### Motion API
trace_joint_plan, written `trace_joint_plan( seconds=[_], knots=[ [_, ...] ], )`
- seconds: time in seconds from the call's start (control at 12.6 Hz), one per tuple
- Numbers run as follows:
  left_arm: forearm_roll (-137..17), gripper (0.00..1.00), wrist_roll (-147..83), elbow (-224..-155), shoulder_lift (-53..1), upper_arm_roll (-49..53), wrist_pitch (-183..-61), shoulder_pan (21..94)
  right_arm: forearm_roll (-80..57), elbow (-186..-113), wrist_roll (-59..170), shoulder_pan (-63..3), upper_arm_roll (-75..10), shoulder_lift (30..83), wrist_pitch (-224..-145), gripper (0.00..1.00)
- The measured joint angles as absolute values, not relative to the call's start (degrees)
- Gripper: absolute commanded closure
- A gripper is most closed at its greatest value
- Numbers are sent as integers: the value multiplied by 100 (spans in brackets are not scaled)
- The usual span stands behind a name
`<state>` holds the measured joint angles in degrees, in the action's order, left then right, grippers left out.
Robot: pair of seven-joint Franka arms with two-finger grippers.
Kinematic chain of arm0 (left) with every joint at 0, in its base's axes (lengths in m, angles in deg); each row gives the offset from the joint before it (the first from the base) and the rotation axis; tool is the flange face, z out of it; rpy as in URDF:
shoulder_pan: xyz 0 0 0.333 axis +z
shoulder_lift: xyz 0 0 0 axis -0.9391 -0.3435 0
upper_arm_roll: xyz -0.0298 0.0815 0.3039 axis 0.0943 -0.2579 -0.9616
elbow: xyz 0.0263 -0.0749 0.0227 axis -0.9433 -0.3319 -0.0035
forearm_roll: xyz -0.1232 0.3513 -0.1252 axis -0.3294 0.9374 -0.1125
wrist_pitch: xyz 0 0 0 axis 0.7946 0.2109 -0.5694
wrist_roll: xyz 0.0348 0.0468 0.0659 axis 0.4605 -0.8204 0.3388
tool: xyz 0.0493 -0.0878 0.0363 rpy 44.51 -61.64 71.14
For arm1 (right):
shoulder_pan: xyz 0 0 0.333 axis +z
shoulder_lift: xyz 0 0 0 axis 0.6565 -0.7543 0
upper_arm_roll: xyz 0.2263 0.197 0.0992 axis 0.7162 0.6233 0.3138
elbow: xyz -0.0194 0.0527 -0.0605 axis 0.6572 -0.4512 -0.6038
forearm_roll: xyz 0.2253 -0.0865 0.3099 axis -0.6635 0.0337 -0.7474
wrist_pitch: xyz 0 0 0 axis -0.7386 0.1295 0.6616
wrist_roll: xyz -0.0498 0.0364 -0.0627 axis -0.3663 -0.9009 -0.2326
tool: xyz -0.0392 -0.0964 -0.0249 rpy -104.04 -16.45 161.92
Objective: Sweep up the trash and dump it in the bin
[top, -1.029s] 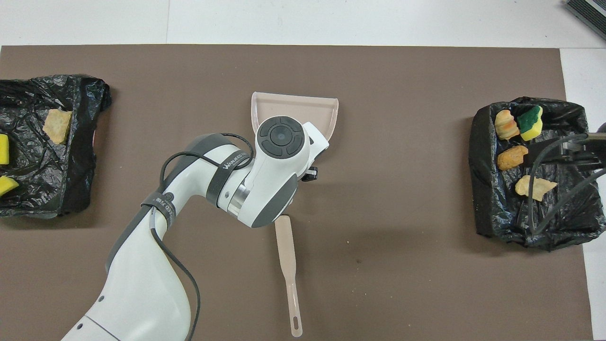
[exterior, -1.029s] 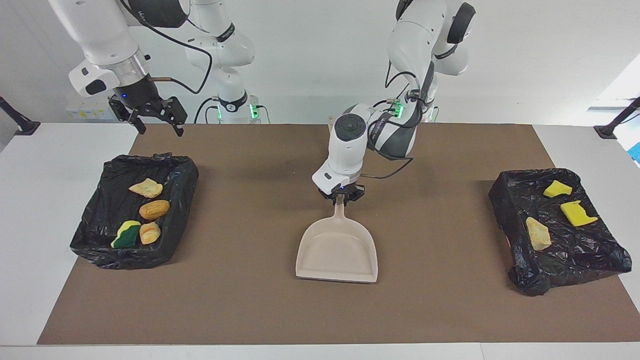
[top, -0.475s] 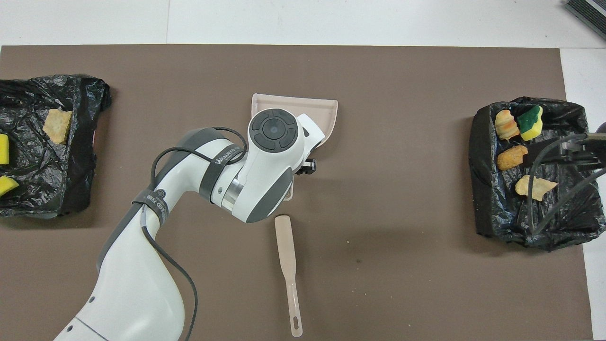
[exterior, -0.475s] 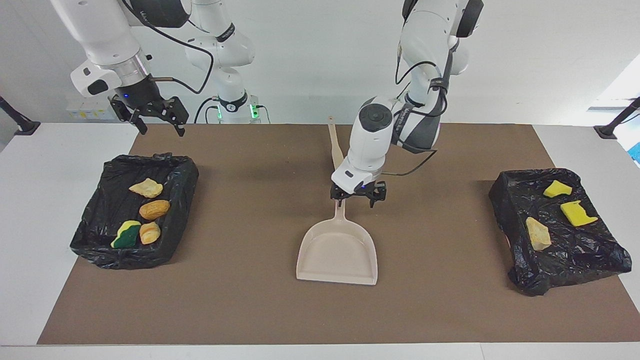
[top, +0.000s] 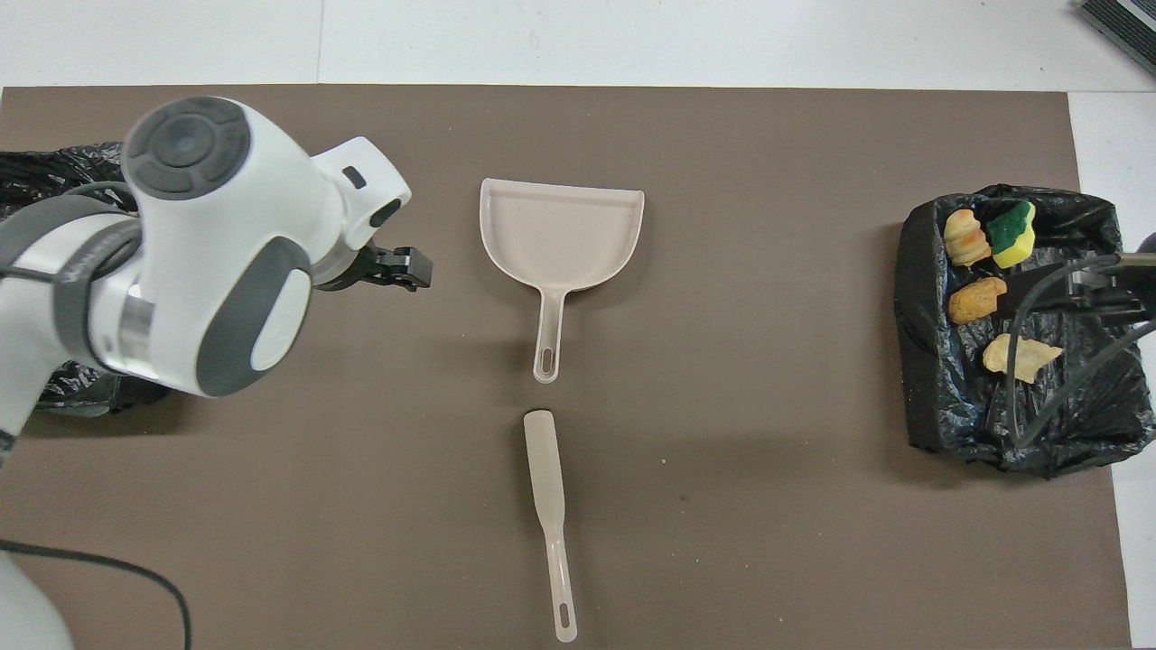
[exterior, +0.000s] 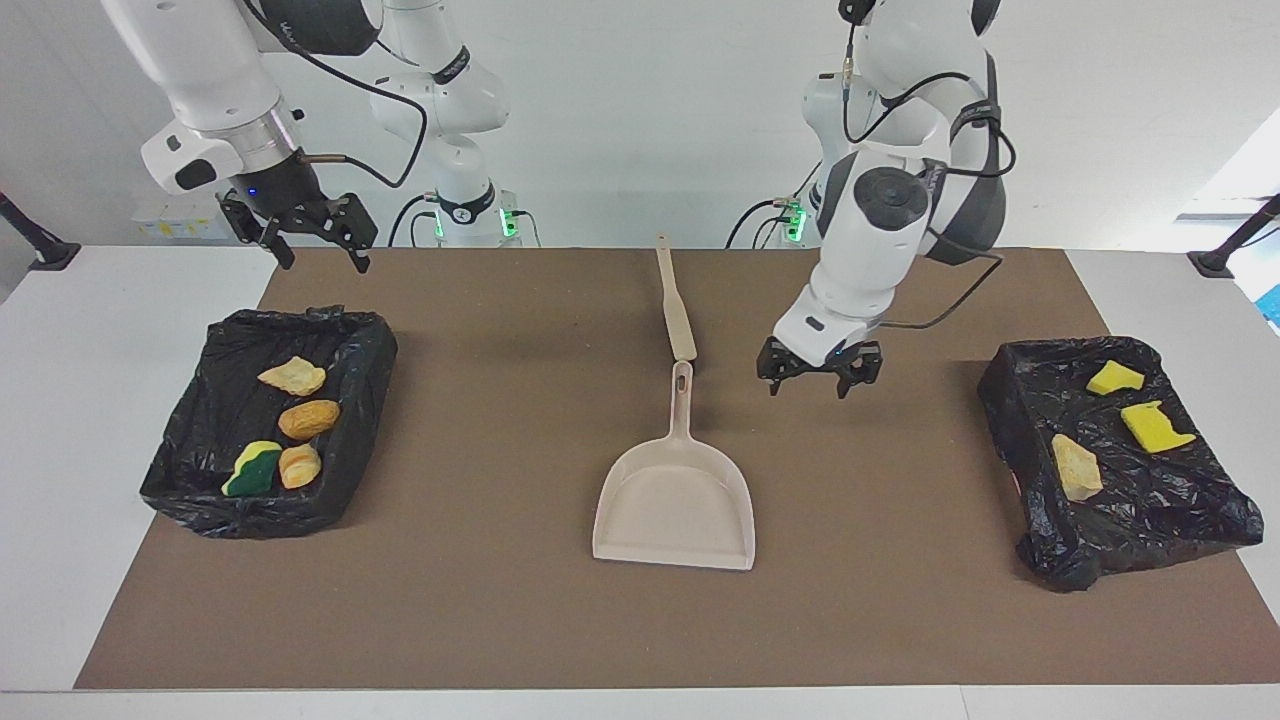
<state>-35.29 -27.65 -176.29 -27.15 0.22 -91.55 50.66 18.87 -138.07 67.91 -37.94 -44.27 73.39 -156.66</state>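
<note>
The trash lies in two black-lined bins. Several scraps, among them a green-backed sponge [exterior: 252, 469] [top: 1011, 233] and an orange lump [exterior: 308, 419] [top: 975, 301], lie in the bin [exterior: 180, 440] [top: 930, 361] at the right arm's end. Two yellow sponge chunks [exterior: 1155, 426] and a tan lump [exterior: 1076, 467] lie in the bin [exterior: 1100, 540] at the left arm's end. My left gripper [exterior: 808, 388] [top: 397, 269] hangs open and empty over the mat between the dustpan and that bin. Above the other bin, my right gripper [exterior: 320, 258] waits open and empty.
The beige dustpan [exterior: 675, 500] [top: 562, 233] lies flat mid-mat, its handle pointing toward the robots. The beige brush [exterior: 676, 310] [top: 548, 487] lies in line with it, nearer to the robots. In the overhead view the left arm covers most of its end's bin [top: 54, 162].
My left gripper opened, let go of the dustpan's handle, rose and swung toward the left arm's end of the table. The dustpan stays flat. The right arm has not moved.
</note>
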Motion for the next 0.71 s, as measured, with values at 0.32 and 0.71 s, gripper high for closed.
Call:
trace_joint_plan(
  seconds=[0.32,0.71],
  knots=[
    [-3529,0,-1866,-17784,-1811,17,-8511,5721,1887,-13807,6791,-3794,-4427,7339,-15666,0],
    [-3529,0,-992,-17214,-1426,-16,-7478,6382,1887,-13807,6791,-3794,-4427,7339,-15666,0]
  ],
)
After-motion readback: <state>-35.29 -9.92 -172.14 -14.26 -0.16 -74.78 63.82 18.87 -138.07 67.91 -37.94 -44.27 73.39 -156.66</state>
